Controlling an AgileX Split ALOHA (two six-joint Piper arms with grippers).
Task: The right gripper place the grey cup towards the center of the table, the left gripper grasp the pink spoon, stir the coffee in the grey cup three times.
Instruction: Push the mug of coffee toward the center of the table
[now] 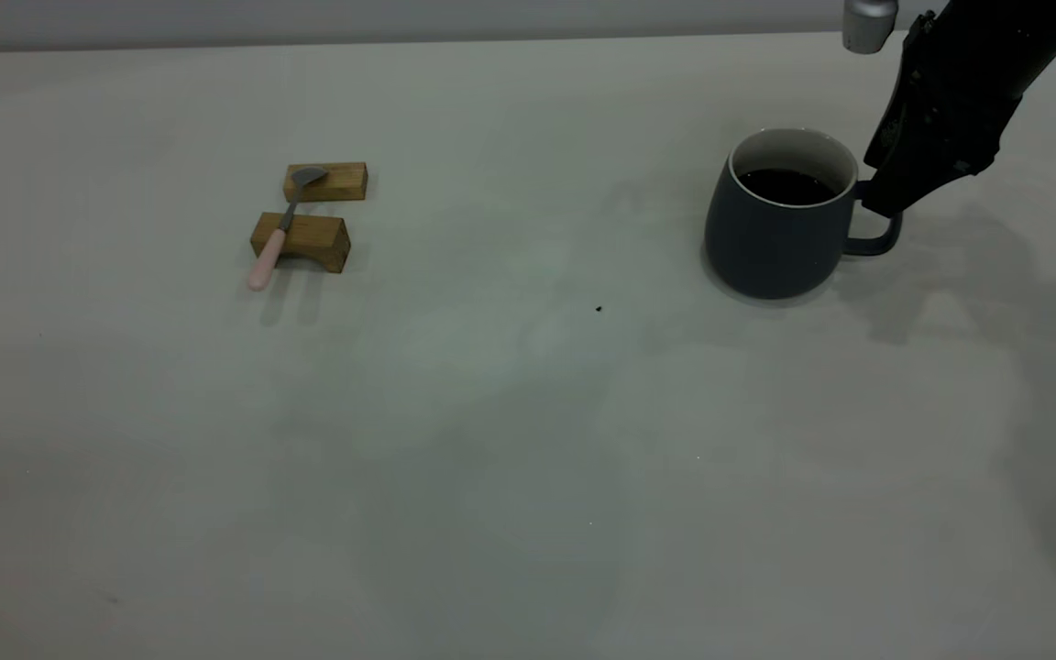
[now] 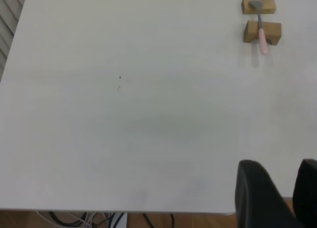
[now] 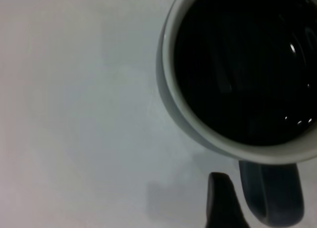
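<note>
While no brand, label or writing can be read anywhere, the layout is clear. Grey cup (image 1: 780,220) stands upright on the table (image 1: 491,440), at the exterior view's right and toward the far side, with its loop handle pointing to that view's right. Coffee (image 1: 786,186) inside is dark, with a smooth surface below the pale rim. Right gripper (image 1: 885,197) comes down at a slant from the upper right corner, tip at the top of the handle, just beside the rim; a silver-grey piece sits higher up by the wrist. In the right wrist view one dark finger (image 3: 223,203) shows just beside the handle, with the cup (image 3: 198,134) close by; the other finger is out of sight, so I cannot tell if the jaws are clamped on the handle or apart.

Pink spoon (image 1: 279,234) lies well apart at the exterior view's left, across two brown wooden blocks (image 1: 313,215), bowl on the far block, pink handle overhanging the near one.

Left gripper (image 2: 285,198) shows only in its wrist view, over the table edge, fingers apart, holding nothing, far from the spoon (image 2: 261,32).
</note>
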